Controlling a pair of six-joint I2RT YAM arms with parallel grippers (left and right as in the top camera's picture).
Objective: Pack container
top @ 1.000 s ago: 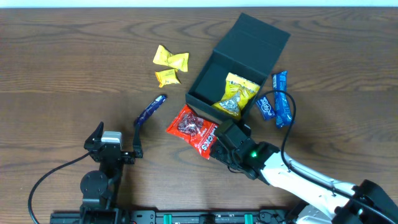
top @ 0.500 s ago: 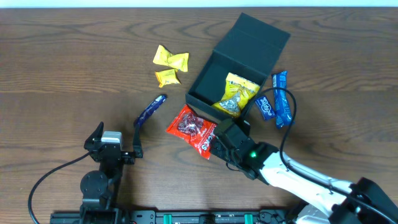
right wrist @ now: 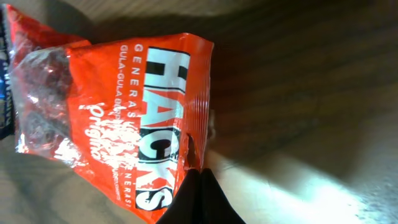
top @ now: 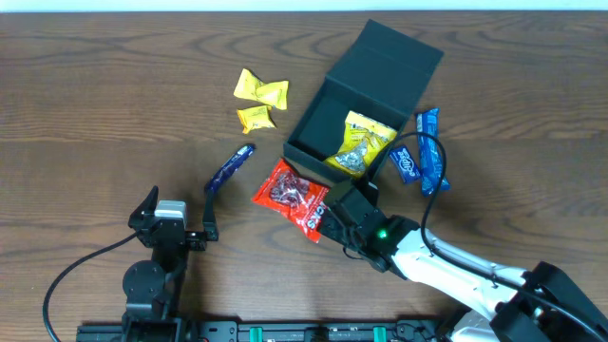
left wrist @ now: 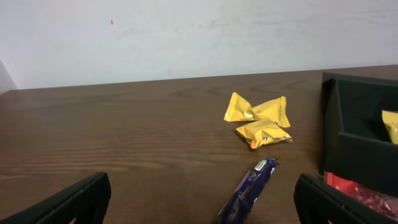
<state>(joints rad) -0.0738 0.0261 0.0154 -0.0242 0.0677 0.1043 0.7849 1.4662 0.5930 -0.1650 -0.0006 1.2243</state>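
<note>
Red crinkled plastic, printed "HACKS": this flat sweet packet [top: 293, 198] lies on the brown wooden counter [top: 95, 114]. The right hand [top: 330, 221] covers its near right corner, fingertips [right wrist: 198, 193] pressed together, pinching the packet's edge. Just beyond it, to the right, stands the dark matte square cardboard box [top: 323, 114], its flap lid raised at the far side. The left wrist view cuts it off at the right edge. Inside lies a yellow-and-silver snack packet [top: 361, 142], its print too small to read. A black cable [top: 443, 176] crosses the blue wrapped snacks [top: 423, 157] just right of the box. The left hand [top: 179, 213] sits near left, spread and holding nothing.
</note>
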